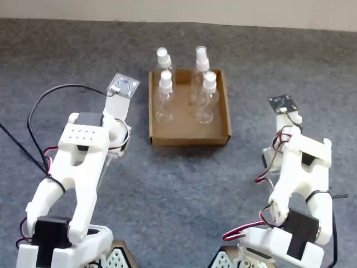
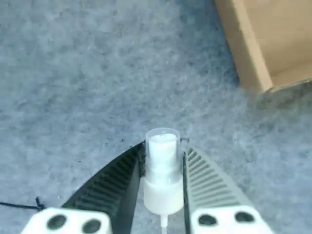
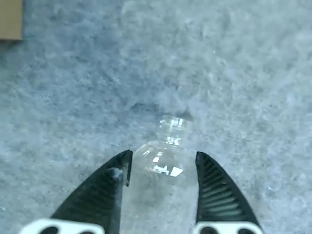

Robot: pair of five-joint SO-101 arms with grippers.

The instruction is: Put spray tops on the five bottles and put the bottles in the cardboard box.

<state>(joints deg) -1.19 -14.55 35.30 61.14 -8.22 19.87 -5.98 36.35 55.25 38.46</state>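
Observation:
A white spray top (image 2: 162, 168) lies on its side between the fingers of my left gripper (image 2: 163, 151), which is shut on it over the grey carpet, just left of the cardboard box (image 1: 189, 139). My right gripper (image 3: 164, 155) is partly open around a clear bottle (image 3: 161, 165) whose open neck (image 3: 173, 127) has no top; it is right of the box. Several clear bottles with white spray tops stand upright in the box, among them one at the front left (image 1: 165, 97) and one at the front right (image 1: 207, 97).
A corner of the box (image 2: 263, 44) lies close to the left gripper, and its edge (image 3: 9, 19) is farther from the right one. The left arm (image 1: 78, 167) and right arm (image 1: 301, 173) flank a stretch of grey carpet (image 1: 184, 190).

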